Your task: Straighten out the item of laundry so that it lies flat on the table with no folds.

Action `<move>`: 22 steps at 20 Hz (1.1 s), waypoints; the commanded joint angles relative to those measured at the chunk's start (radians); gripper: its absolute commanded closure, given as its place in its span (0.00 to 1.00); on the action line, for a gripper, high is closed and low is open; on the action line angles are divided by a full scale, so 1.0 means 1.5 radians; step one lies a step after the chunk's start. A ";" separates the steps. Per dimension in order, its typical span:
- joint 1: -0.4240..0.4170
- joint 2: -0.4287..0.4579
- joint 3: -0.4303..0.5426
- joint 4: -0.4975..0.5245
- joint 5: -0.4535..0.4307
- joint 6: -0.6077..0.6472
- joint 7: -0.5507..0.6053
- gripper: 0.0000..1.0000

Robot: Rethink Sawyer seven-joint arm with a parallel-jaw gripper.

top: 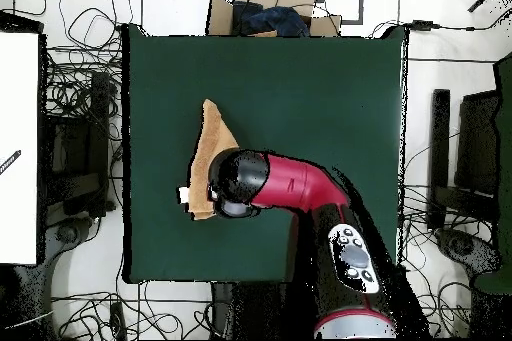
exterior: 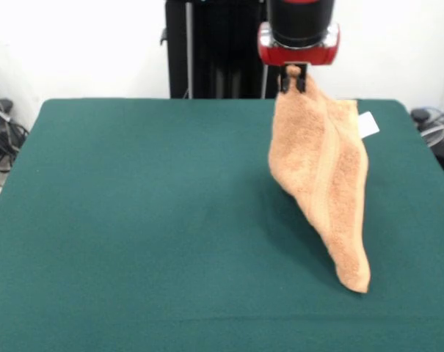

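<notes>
Under the arm overhead — gripper (exterior: 293,79) seemingly pinching towel (exterior: 321,172) frontally.

Legible text: none | White tag (exterior: 368,125) on towel (exterior: 321,176): blank as seen | Arm (top: 300,185): no readable markings

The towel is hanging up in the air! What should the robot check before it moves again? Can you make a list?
1. Grip: the gripper is shut on a top corner of the towel. Ok.
2. Towel flat: it hangs in a long folded drape. Not ok.
3. Bottom tip touching the table: looks close or touching in the front view. Cannot tell.
4. Room to spread: lots of bare green cloth beside the towel. Ok.
5. White tag: sticks out free at the towel's edge, not caught. Ok.
6. Towel over the table: the overhead view shows it inside the table's edge. Ok.
</notes>
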 commanded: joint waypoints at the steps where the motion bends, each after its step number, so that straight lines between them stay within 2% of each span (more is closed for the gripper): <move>1: -0.041 -0.006 0.085 -0.060 -0.059 0.082 -0.125 1.00; 8: -0.119 0.023 0.116 -0.092 -0.098 0.139 -0.177 1.00; 12: -0.133 0.023 0.128 -0.140 -0.138 0.196 -0.192 1.00; 15: -0.145 0.016 0.134 -0.148 -0.146 0.229 -0.184 1.00; 22: -0.162 -0.002 0.147 -0.115 -0.145 0.202 -0.162 1.00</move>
